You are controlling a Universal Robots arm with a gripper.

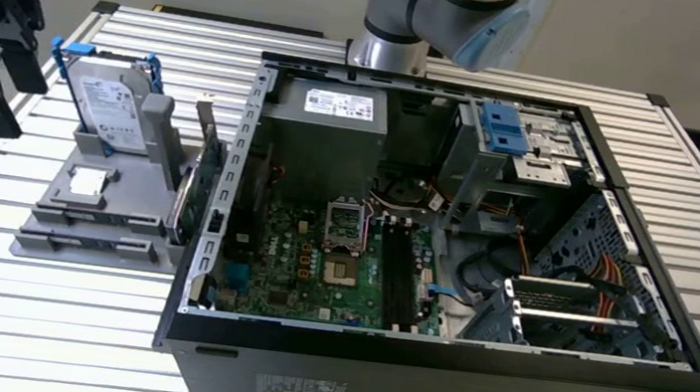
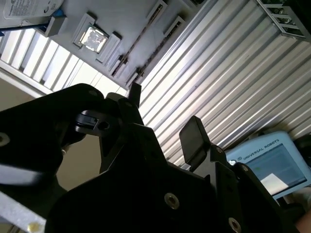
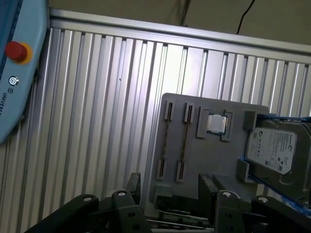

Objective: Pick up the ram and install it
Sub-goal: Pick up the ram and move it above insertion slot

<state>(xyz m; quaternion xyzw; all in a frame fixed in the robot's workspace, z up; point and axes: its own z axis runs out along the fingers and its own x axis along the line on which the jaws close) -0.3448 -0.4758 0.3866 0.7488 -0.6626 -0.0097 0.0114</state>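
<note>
The ram (image 3: 184, 141) shows as a thin dark strip seen edge-on in a long slot of the grey holder (image 3: 194, 160), and again as the ram (image 2: 144, 32) in the second wrist view. My gripper (image 3: 170, 187) hovers above the holder's slotted end, open, nothing between its black fingers (image 3: 133, 182). The second wrist view has the gripper (image 2: 165, 114) with one finger (image 2: 194, 138) well apart from the other. At the exterior view's left edge the gripper (image 1: 4, 98) hangs high beside the holder (image 1: 66, 221), clear of the open computer case (image 1: 437, 357).
On the holder stand a silver hard drive (image 1: 109, 96) in blue brackets, a processor chip (image 1: 84, 181) and a green card (image 1: 185, 201) next to the case wall. The case holds a motherboard (image 1: 315, 262). A blue pendant (image 3: 14, 73) lies on the slatted table (image 1: 28, 317).
</note>
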